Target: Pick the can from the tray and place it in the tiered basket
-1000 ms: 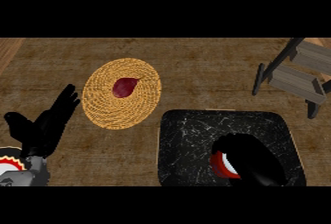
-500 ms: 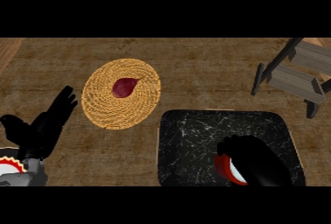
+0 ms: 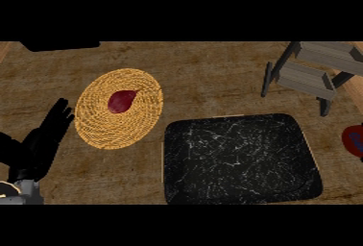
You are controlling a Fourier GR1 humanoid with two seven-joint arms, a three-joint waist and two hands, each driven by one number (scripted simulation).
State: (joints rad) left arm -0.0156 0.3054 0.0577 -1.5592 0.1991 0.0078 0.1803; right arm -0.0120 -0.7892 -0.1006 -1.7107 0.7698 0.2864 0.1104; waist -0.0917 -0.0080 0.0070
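1. My view from the head camera, steeply down on the wooden counter (image 3: 212,77): the black marbled tray (image 3: 237,158) fills the near centre. Its face shows whole from rim to rim, and its near edge runs along the bottom of the view.
2. The can (image 3: 355,140) is off the tray. Only a red sliver with a dark rim shows, cut by the view's right edge. It sits to the right of the tray's far half and below the tiered basket (image 3: 301,79).
3. I cannot tell what holds the can; the right hand shows nowhere in my view.
4. The tiered basket, grey slatted shelves on dark legs, stands at the far right corner. Part of it runs out of view.
5. Between the basket and the tray lies a band of bare wood.
6. The left hand (image 3: 44,144) rests at the lower left edge, fingers straight, together and pointing away from me, gripping nothing. Its fingertips sit just beside the woven plate (image 3: 106,129), which carries a dark red lump (image 3: 122,101).
7. A narrow strip of counter parts the plate from the tray.
8. Too little of the can shows to read any label.
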